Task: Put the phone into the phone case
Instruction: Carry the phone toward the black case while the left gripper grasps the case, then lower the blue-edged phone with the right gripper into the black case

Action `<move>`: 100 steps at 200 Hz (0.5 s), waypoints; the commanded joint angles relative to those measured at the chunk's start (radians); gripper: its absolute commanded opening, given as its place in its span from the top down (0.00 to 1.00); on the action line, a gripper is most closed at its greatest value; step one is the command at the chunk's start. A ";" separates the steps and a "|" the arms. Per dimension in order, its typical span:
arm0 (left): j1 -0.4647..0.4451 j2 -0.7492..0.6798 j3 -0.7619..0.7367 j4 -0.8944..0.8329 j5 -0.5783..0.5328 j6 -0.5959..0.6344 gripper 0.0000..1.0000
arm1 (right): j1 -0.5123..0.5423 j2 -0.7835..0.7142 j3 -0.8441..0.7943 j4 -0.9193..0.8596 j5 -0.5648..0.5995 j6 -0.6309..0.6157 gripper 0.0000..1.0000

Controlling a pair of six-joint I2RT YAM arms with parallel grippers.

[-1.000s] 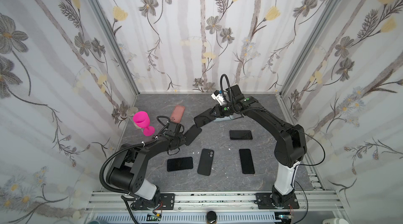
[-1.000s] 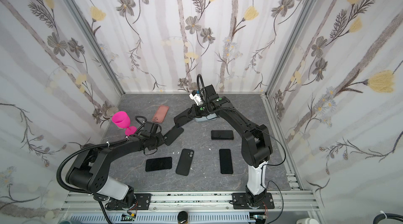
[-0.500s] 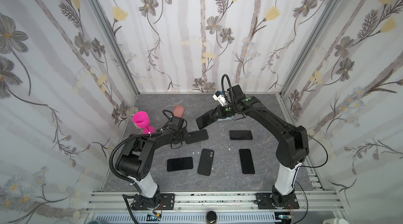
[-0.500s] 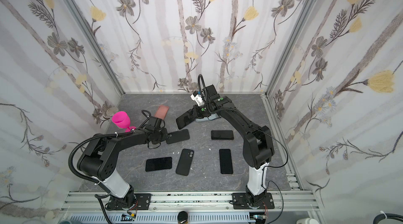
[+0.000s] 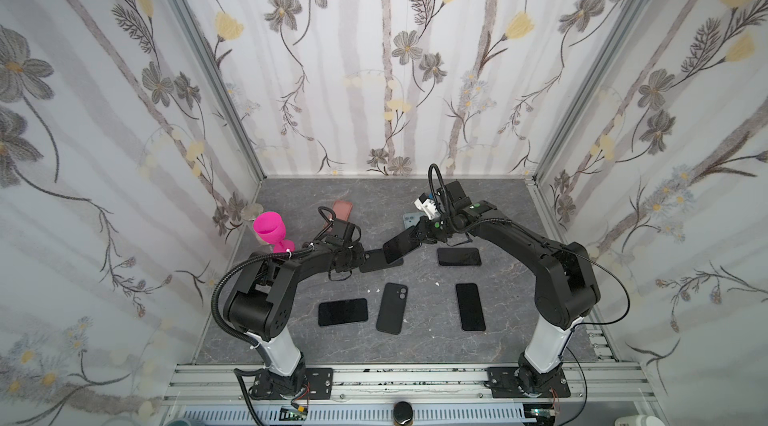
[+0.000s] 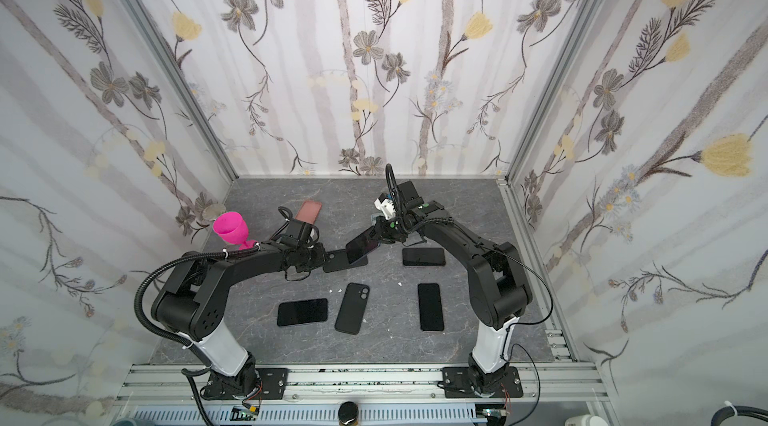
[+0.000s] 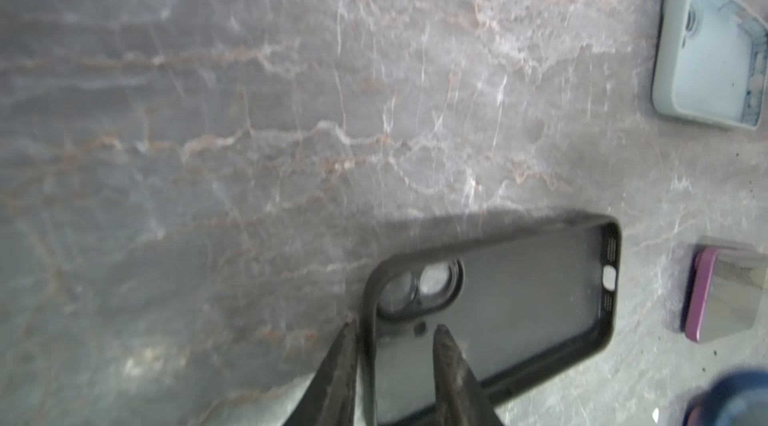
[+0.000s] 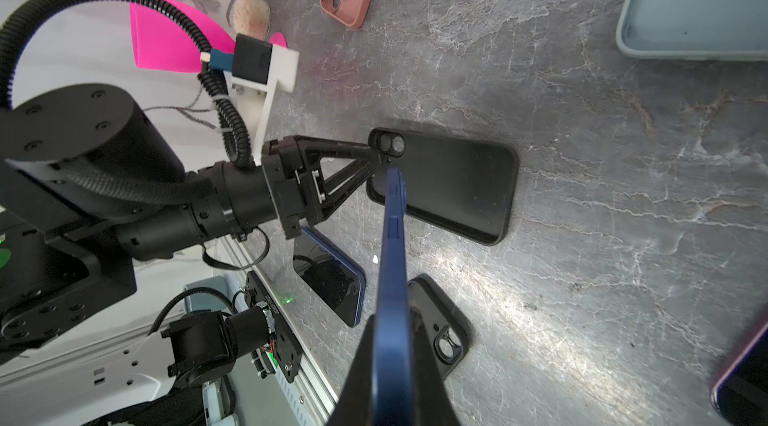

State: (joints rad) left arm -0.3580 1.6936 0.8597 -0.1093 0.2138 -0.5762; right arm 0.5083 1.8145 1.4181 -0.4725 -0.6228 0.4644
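Clamped the blue phone [image 5: 397, 247] by one end in the right gripper [image 8: 392, 320], pinched tight across both faces. Tilted it screen up, long axis slanting from that gripper down toward the left arm, low end over the black phone case [image 5: 374, 263]; could not tell whether touching. Found the case flat on the grey table [image 5: 415, 345], open side up, long axis crosswise in both top views, camera-cutout end at the left gripper [image 7: 397, 326]. Straddled that end's rim with the left fingers [image 7: 451, 366], one outside, one inside, jaws slack with a gap showing, gripping nothing. Counted four phones: the held one plus a front-left phone [image 5: 343, 312], a purple-edged phone [image 5: 459, 256] and a front-right phone [image 5: 470, 307], all lying flat. Counted four cases: the black one, a pink case [image 5: 343, 209], a pale blue case [image 7: 706, 62] and a back-up black case [image 5: 390, 307], filled or not impossible to tell. Spotted one pink goblet [image 5: 270, 228].
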 commanded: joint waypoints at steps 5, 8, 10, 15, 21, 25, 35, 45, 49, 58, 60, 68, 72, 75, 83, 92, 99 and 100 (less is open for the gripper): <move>0.011 -0.028 -0.019 -0.019 0.015 -0.001 0.67 | 0.015 0.022 -0.007 0.147 -0.064 0.086 1.00; 0.012 -0.031 -0.021 -0.017 0.015 -0.001 0.67 | 0.017 0.026 -0.007 0.152 -0.067 0.090 1.00; 0.013 -0.033 -0.022 -0.016 0.016 -0.001 0.67 | 0.016 0.029 -0.006 0.156 -0.067 0.092 1.00; 0.015 -0.039 -0.027 -0.012 0.015 -0.003 0.67 | 0.021 0.035 -0.004 0.165 -0.069 0.098 1.00; 0.019 -0.048 -0.034 -0.006 0.015 -0.003 0.67 | 0.024 0.043 -0.001 0.175 -0.072 0.104 1.00; 0.022 -0.054 -0.039 0.000 0.013 -0.006 0.67 | 0.027 0.049 0.001 0.179 -0.071 0.107 1.00; 0.031 -0.070 -0.053 0.016 0.015 -0.011 0.67 | 0.030 0.062 0.009 0.184 -0.070 0.113 1.00; 0.044 -0.082 -0.064 0.027 0.024 -0.016 0.67 | 0.033 0.079 0.014 0.190 -0.071 0.119 1.00; 0.051 -0.086 -0.065 0.030 0.030 -0.017 0.67 | 0.034 0.084 0.015 0.193 -0.071 0.123 1.00; 0.061 -0.092 -0.069 0.038 0.044 -0.017 0.67 | 0.035 0.095 0.015 0.201 -0.072 0.129 1.00; 0.063 -0.093 -0.070 0.040 0.048 -0.017 0.67 | 0.035 0.098 0.015 0.203 -0.073 0.131 1.00; 0.071 -0.094 -0.073 0.046 0.062 -0.017 0.67 | 0.037 0.108 0.016 0.209 -0.075 0.136 1.00; 0.072 -0.092 -0.074 0.050 0.070 -0.017 0.67 | 0.038 0.112 0.017 0.211 -0.077 0.138 1.00; 0.073 -0.093 -0.076 0.053 0.076 -0.017 0.67 | 0.038 0.116 0.019 0.213 -0.078 0.139 1.00; 0.075 -0.088 -0.077 0.063 0.096 -0.014 0.67 | 0.041 0.125 0.021 0.220 -0.081 0.143 1.00; 0.076 -0.080 -0.077 0.071 0.116 -0.015 0.67 | 0.042 0.135 0.025 0.225 -0.083 0.146 1.00; 0.076 -0.075 -0.080 0.080 0.129 -0.018 0.67 | 0.045 0.147 0.028 0.233 -0.093 0.151 1.00; 0.076 -0.073 -0.081 0.082 0.130 -0.018 0.67 | 0.045 0.149 0.029 0.235 -0.094 0.153 1.00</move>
State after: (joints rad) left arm -0.2832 1.6089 0.7845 -0.0803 0.2768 -0.5831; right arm 0.5465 1.9396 1.4307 -0.3115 -0.6609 0.5922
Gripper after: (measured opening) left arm 0.330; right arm 0.083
